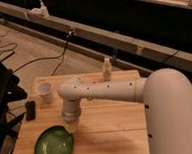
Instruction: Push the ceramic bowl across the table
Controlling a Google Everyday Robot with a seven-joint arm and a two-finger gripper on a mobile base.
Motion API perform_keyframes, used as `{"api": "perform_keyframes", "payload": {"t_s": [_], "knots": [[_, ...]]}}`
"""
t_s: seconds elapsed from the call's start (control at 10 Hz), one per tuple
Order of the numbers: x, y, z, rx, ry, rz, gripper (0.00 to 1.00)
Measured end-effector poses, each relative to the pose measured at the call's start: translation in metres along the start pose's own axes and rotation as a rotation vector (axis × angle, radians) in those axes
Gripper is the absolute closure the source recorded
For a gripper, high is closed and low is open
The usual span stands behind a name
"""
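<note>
The ceramic bowl (pixel 54 144), glossy green with a darker rim, sits at the front left corner of the light wooden table (pixel 114 130). My white arm reaches in from the right across the table. The gripper (pixel 70 122) hangs down at its end, right at the bowl's far right rim, seemingly touching it. The wrist hides the fingertips.
A small white cup (pixel 45 91) stands at the table's far left. A small dark block (pixel 30 110) lies near the left edge. A small white bottle (pixel 106 69) stands at the back edge. A long dark bench (pixel 111 37) and floor cables lie behind.
</note>
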Motion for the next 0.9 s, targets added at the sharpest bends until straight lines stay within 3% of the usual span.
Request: {"api": "perform_keyframes", "payload": {"t_s": [0.4,0.9], "knots": [[-0.013,0.041,0.015,-0.019,0.045,-0.12,1.0],[-0.02,0.036,0.012,-0.002,0.035,-0.117,0.97]]}}
